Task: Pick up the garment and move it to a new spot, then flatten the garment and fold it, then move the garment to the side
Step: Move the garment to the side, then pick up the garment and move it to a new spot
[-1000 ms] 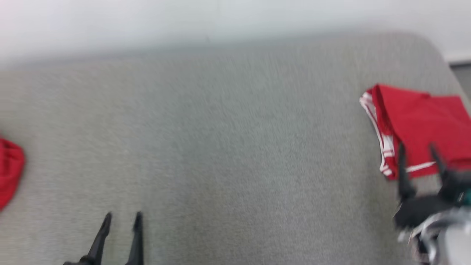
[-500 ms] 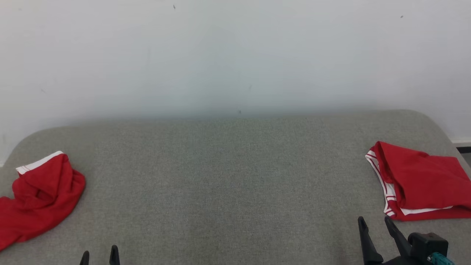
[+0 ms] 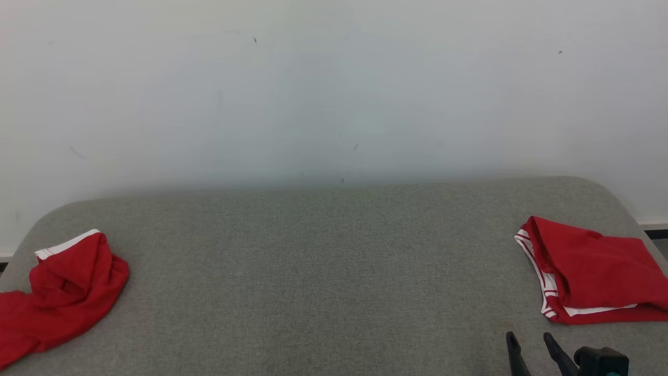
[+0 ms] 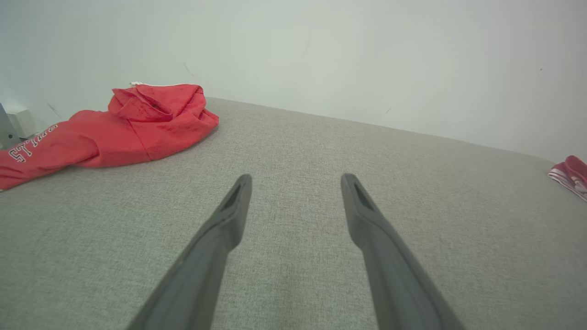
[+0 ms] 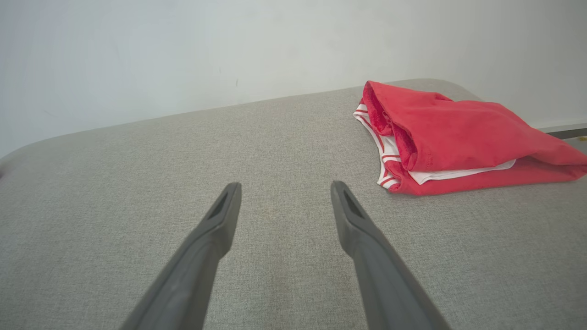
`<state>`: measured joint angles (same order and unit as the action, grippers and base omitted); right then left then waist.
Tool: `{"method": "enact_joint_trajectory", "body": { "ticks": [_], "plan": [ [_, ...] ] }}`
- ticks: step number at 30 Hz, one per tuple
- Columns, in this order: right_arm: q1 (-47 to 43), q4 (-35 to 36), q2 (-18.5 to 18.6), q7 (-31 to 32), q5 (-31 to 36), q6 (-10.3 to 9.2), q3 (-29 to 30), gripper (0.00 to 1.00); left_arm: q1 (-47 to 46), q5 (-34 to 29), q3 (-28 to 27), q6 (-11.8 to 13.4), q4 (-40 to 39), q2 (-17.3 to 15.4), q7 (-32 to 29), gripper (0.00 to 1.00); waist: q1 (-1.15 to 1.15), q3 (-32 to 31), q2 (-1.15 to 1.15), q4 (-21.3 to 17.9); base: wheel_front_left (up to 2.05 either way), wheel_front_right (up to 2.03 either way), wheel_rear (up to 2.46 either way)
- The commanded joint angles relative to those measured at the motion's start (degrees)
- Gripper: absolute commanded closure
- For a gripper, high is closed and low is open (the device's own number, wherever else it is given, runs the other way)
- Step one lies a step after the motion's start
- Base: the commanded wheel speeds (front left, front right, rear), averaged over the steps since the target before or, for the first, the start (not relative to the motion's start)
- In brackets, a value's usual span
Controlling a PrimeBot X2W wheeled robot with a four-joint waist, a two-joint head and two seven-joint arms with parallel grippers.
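A crumpled red garment (image 3: pixel 62 292) with a white band and white lettering lies at the left end of the grey padded surface (image 3: pixel 334 271). In the left wrist view that garment (image 4: pixel 137 123) is ahead and to the left of my open, empty left gripper (image 4: pixel 297 179). A folded red garment (image 3: pixel 589 271) with white striped trim rests at the right end. My right gripper (image 3: pixel 528 339) sits just in front of it, open and apart from it. The right wrist view has the folded garment (image 5: pixel 458 133) ahead and right of the open right gripper (image 5: pixel 285 185).
A white wall (image 3: pixel 334 94) rises right behind the surface's far edge. The surface has rounded corners, and its right edge (image 3: pixel 634 219) drops to the floor. The folded garment's tip (image 4: pixel 571 174) shows at the far right of the left wrist view.
The head camera has tilted up, bringing the wall and the left garment into the picture. My right gripper, which overlapped the folded garment's near edge, has drawn back from it.
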<state>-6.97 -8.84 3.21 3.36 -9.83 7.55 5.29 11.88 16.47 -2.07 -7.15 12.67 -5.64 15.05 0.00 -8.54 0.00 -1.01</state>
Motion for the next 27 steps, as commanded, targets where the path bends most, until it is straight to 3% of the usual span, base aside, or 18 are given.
{"method": "enact_joint_trajectory", "body": {
  "ticks": [1,19,27],
  "plan": [
    [0.12,-0.06,-0.18,0.04,-0.03,-0.14,-0.16,0.00,0.24,-0.53,-0.35,-0.38,0.08,0.21,0.20,0.00,0.00,0.06,0.00,-0.05,0.00,0.00,0.00],
    [0.15,-0.27,-0.38,-0.84,-1.41,-0.14,-0.35,0.00,-1.18,0.15,0.57,-0.35,-0.32,-1.18,0.21,0.00,0.00,0.16,0.00,1.12,0.00,0.00,0.00],
    [0.59,-0.58,-0.39,-1.39,-2.95,-0.14,-1.00,0.00,-1.30,-0.63,-0.17,-0.34,-0.86,-1.83,0.21,0.00,0.00,0.25,0.00,4.47,0.00,0.00,0.00]
  ]
}}
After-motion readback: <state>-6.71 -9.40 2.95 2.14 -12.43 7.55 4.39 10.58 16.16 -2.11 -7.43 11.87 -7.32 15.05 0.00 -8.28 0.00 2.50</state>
